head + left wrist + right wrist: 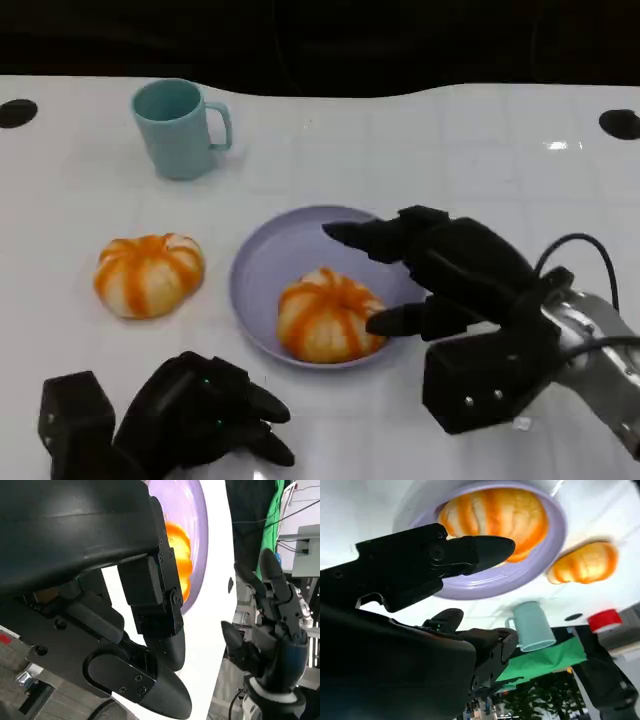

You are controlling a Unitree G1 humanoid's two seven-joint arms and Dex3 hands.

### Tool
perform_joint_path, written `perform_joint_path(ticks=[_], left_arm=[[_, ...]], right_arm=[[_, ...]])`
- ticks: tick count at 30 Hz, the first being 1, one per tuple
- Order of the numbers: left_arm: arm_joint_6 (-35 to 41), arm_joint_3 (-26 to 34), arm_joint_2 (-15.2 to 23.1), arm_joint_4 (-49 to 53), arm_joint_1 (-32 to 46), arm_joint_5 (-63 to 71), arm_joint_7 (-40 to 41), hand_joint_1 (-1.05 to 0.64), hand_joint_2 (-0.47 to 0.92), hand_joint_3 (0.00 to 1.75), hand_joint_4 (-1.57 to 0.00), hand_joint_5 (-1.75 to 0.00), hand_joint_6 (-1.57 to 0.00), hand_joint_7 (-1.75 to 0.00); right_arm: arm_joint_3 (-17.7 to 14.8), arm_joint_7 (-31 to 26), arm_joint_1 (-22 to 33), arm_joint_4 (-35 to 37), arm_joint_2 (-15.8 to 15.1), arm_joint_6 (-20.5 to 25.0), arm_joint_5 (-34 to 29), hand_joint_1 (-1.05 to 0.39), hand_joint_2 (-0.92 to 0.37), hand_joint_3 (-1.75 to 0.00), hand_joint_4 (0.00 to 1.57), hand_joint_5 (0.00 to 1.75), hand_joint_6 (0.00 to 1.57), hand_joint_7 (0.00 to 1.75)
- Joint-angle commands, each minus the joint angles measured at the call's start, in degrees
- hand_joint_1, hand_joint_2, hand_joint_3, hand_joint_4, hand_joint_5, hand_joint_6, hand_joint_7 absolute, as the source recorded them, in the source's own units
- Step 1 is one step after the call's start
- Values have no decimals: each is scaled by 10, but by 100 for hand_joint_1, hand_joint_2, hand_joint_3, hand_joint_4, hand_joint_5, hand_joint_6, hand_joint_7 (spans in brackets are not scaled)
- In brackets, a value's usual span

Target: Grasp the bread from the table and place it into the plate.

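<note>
My left fingers (255, 425) are curled in on nothing, the left hand (190, 415) hovering just above the desk (420, 140) in front of me, and the loose bread (148, 273) lies just beyond it, so I judge this hand far the nearer for the coming reach. To the right of that bread the plate (270, 255) already holds a second bread (328, 315). Furthest right, my right hand (440, 275) hovers over the plate's right rim, fingers spread wide, holding nothing, and the loose bread sits well apart from it across the plate.
</note>
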Motion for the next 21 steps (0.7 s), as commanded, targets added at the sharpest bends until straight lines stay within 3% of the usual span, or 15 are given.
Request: perform_joint_path(ticks=[1,4,5,7,9,10,13,16,21], left_arm=[[-8,-1,5,5,3,0,-3,-105,79,1,-157,-17,-154,0],[-5,-2,4,2,4,-2,-3,-105,78,0,-157,-17,-154,0],[-6,-2,4,1,5,-1,-1,-105,78,0,-157,-17,-154,0],[-5,-4,4,-1,6,0,2,-105,78,0,-157,-17,-154,0],[-3,-4,4,-2,7,1,5,-105,77,0,-157,-17,-154,0],[-5,-5,3,-2,7,2,7,-105,77,0,-157,-17,-154,0],[-15,-5,3,1,5,3,4,-105,78,1,-157,-17,-154,0],[-13,-3,2,5,2,-2,-1,-105,78,0,-157,-17,-153,0],[-8,-4,2,-4,6,-2,2,-104,78,0,-157,-16,-153,0]], right_arm=[[-30,-11,38,-25,-10,-35,39,-68,-92,-24,38,65,53,18],[-45,-14,60,-35,-5,-48,60,-63,-92,-19,46,80,61,24],[-52,-11,74,-45,-3,-48,71,-61,-92,-17,44,106,62,34],[-65,-5,101,-67,0,-48,98,-57,-92,-15,43,147,53,73],[-75,-1,120,-81,2,-49,117,-53,-92,-13,46,163,49,97],[-81,4,132,-88,3,-51,133,-52,-92,-12,47,167,48,103],[-97,30,161,-106,4,-54,187,-44,-92,-10,61,174,39,154],[-110,61,186,-124,4,-49,237,-38,-92,-8,63,175,38,169],[-126,91,215,-143,1,-43,264,-38,-92,-11,61,175,38,174]])
